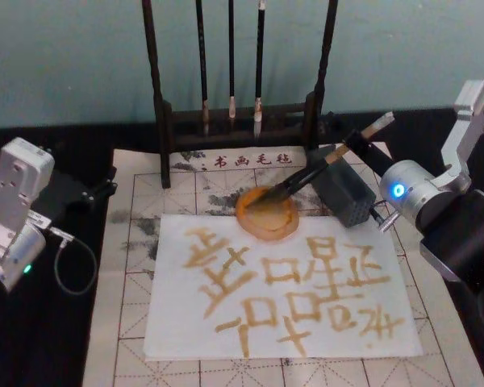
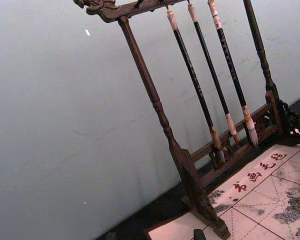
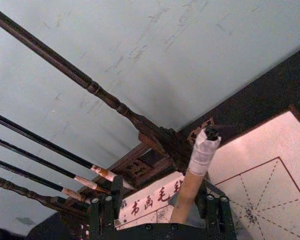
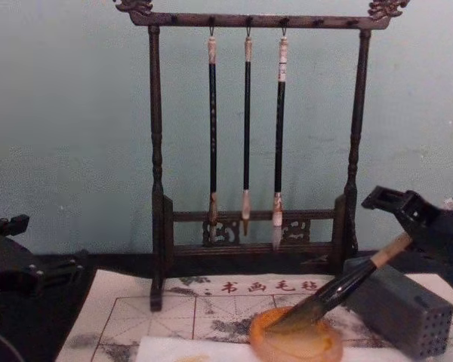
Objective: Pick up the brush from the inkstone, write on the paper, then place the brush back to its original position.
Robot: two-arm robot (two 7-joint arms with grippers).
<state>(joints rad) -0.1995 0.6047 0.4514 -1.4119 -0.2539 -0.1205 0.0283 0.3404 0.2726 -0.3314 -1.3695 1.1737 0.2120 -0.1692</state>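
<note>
A dark table (image 1: 40,347) carries everything, set against a pale blue-green wall. Most of its middle is covered by an off-white mat (image 1: 129,322) with red grid lines, grey stains and a row of red characters along its far edge. At the far end of the mat stands a tall dark wooden brush rack (image 1: 157,105) with two posts and a carved top bar.

On the near half of the mat lies the paper (image 1: 177,322), a white sheet now covered with large amber-brown brushed characters.

The left hand (image 1: 97,192) sits parked at the table's left side, well apart from the mat's contents; it is open and empty. The right hand (image 3: 162,202) reaches in from the right, just behind the grey block (image 1: 348,197), a rectangular piece with small holes in its side that stands near the paper's far right corner. This hand is spread open with the brush handle between its fingers (image 3: 215,210), close to one of them and with a clear gap to the other.

The inkstone (image 1: 266,234), a round glossy orange dish, sits at the middle of the paper's far edge, overlapping it, just beside the block.

The brush (image 1: 315,169) has its dark bristles down in the inkstone. Its shaft slants up to the robot's right, passing over the block, the white-wrapped end highest.

Three slim black brushes (image 4: 247,128) hang from the rack's top bar.
</note>
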